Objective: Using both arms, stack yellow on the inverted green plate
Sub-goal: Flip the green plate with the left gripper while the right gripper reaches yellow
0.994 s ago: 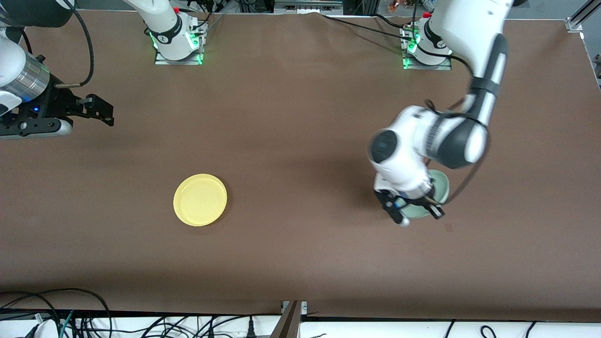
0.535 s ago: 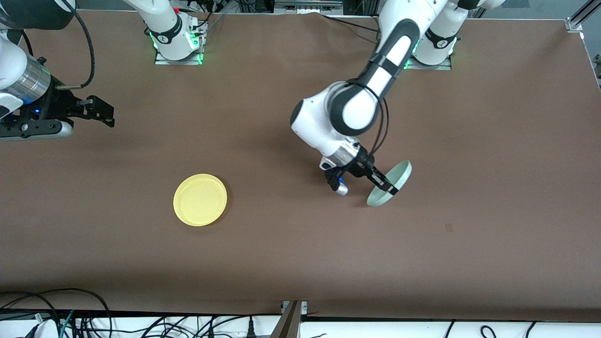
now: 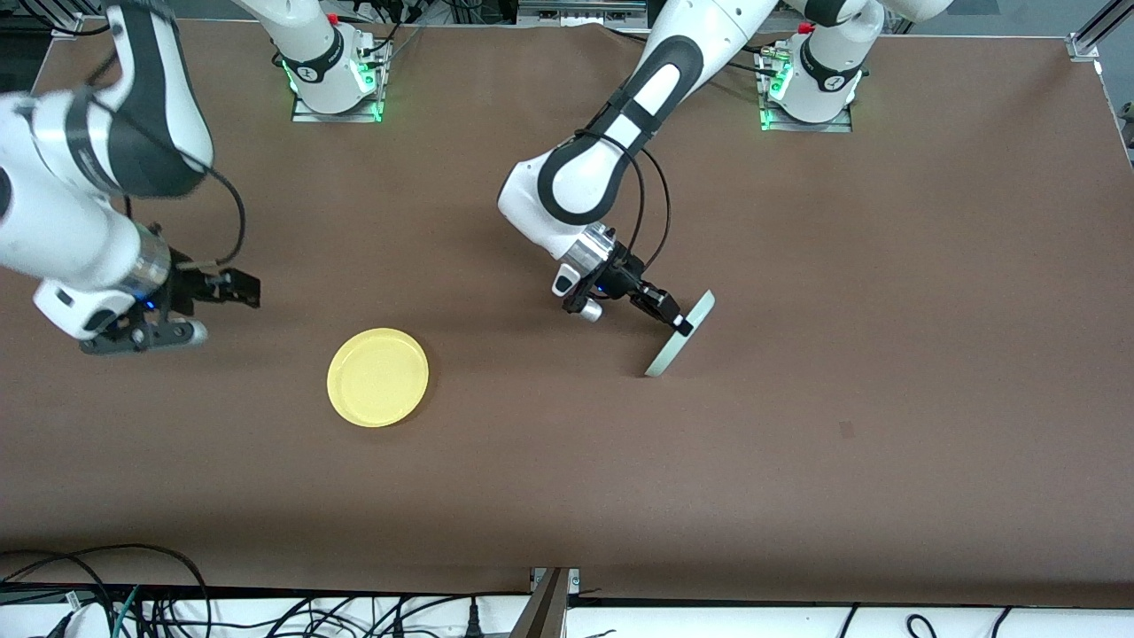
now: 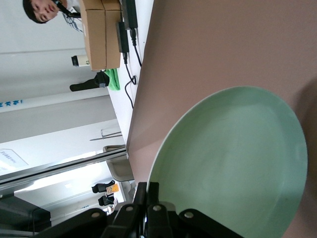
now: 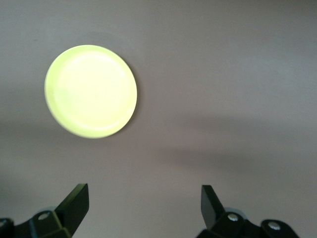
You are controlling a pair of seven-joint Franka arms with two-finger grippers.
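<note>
plate-flipping in progress: the left arm's black two-finger gripper (image 3: pixel 678 322) pinches the rim of the small round pale mint-green plate (image 3: pixel 680 335) and holds it on edge over the middle of the brown table (image 3: pixel 930 292), seemingly just above the surface. in the left wrist view the fingers (image 4: pixel 148 208) are clamped narrow on the rim, and the plate's smooth matte hollow (image 4: pixel 233 163) faces the camera.

to finish this step well, the wrist probably needs to go on rolling until the hollow faces down, then lower the plate flat before letting go, so it does not slap or skid. the thin rim hold looks the weak point; a slow turn should keep it from slipping.

the small round bright yellow plate with a shallow raised rim (image 3: pixel 377 377) lies flat and right way up on the table, at about 8 o'clock from the green plate and well apart from it. the right arm's black gripper (image 3: pixel 235 290) hangs with jaws spread wide, empty, above the table at about 10 o'clock from the yellow plate; its wrist view shows the plate (image 5: pixel 91 91) in full.
</note>
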